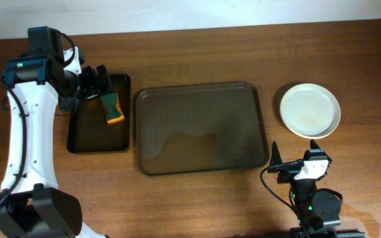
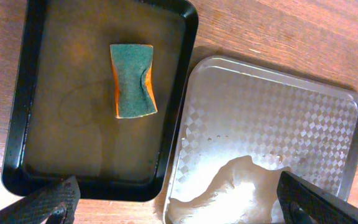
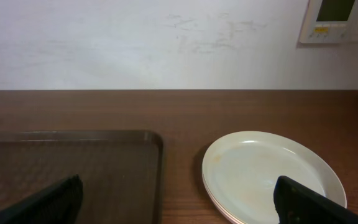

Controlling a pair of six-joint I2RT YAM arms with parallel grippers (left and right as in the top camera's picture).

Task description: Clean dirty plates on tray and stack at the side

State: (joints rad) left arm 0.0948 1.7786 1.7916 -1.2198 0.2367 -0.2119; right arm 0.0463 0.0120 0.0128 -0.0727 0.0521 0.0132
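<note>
Black fingertips (image 2: 42,202) of the left pincer (image 2: 179,208) frame the bottom of the left wrist view, spread wide with nothing between them; beneath sits a small rectangular black tray (image 2: 17,124) with a green-and-orange sponge (image 2: 132,81) lying flat inside it, clear of the fingers; just beside that tray, on the wooden surface (image 1: 362,53), lies the large brown rectangular tray (image 1: 197,112) with its fine grid texture, a wet film (image 1: 184,149) pooled toward its near edge; to its right and apart from it, the round white shallow plates (image 1: 310,110) rest in a stack on the surface, the top one looking plain white, with more than one rim showing in the right wrist view; the right pincer (image 3: 179,205) sits low near the surface's front edge, facing the stack and a white wall (image 3: 166,43), its jaws wide apart and empty.
</note>
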